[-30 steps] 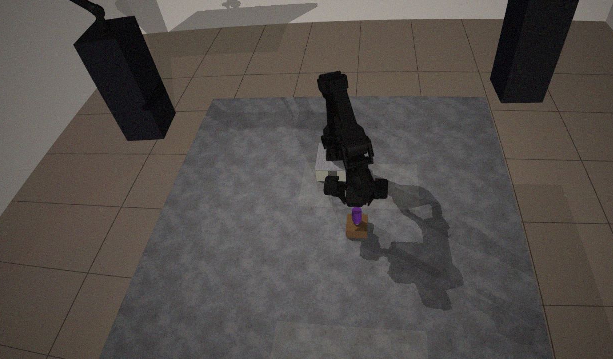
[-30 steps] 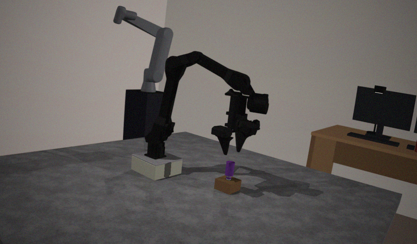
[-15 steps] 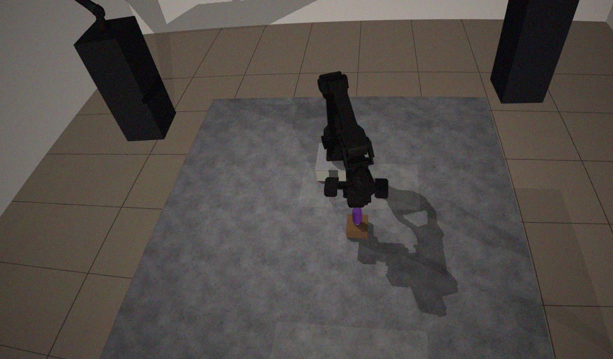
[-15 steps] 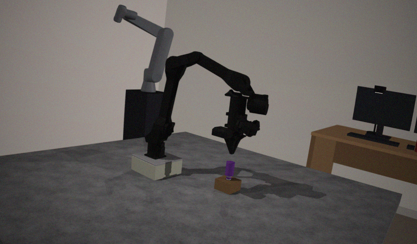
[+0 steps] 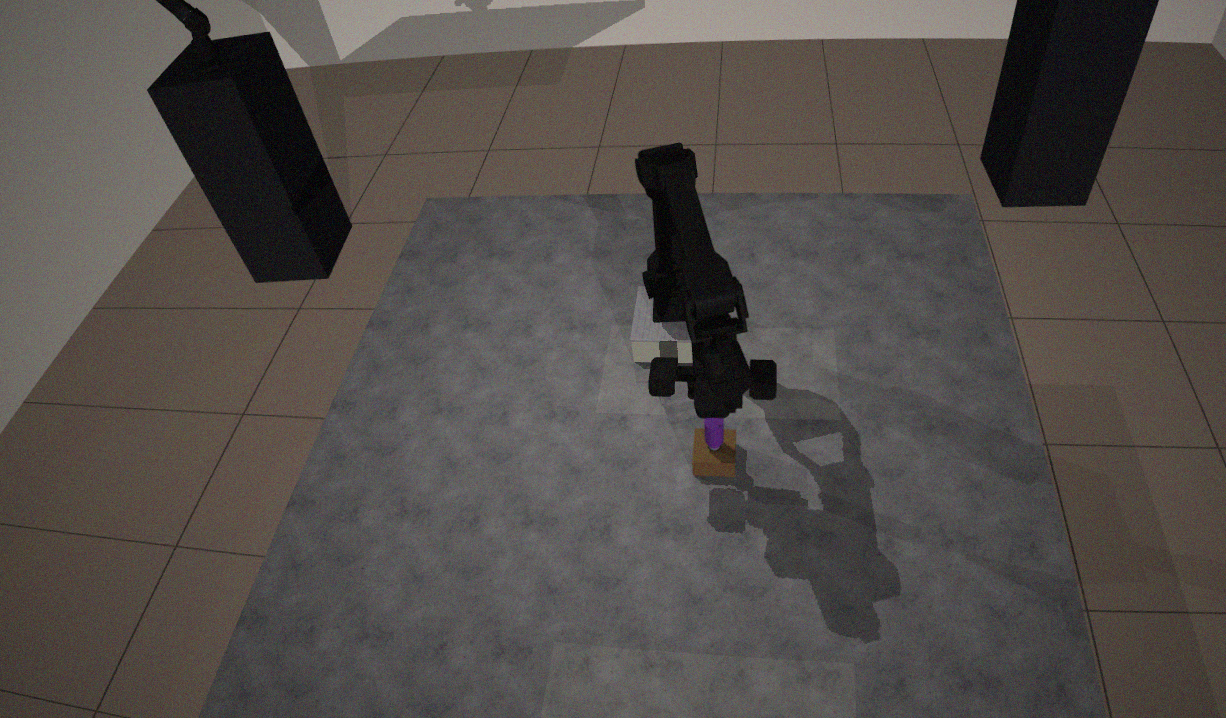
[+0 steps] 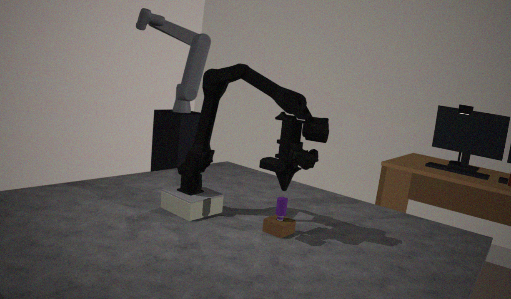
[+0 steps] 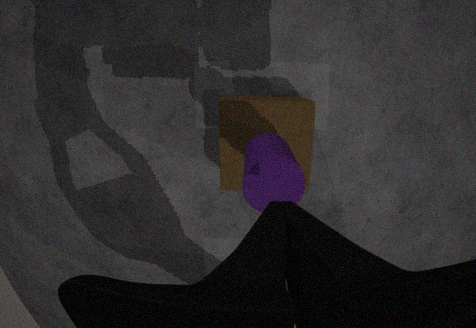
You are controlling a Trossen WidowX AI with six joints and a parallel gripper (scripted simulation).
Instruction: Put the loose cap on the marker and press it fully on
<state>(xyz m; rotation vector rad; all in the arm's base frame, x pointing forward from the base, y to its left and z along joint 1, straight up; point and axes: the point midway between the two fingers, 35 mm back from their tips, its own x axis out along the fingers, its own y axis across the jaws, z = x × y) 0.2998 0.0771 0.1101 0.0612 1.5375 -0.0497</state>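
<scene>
The purple cap (image 5: 713, 434) (image 6: 281, 207) (image 7: 274, 175) sits over the top of the marker, roughly upright. Only a short light and purple strip of the marker (image 6: 280, 218) shows between the cap's lower rim and the holder. The brown holder block (image 5: 714, 466) (image 6: 277, 228) (image 7: 297, 117) stands on the table under them. My gripper (image 6: 284, 188) (image 7: 279, 211) is shut with nothing between its fingers. Its tips point down, a small gap above the cap's top in the exterior view. Whether the cap is fully clicked on cannot be told.
The arm's pale base block (image 5: 660, 351) (image 6: 175, 207) stands on the grey table (image 5: 474, 535) (image 6: 138, 256) behind the holder. A second, grey arm (image 6: 197, 63) stands on a black pedestal beyond the table. A desk (image 6: 394, 185) with monitors is at the right.
</scene>
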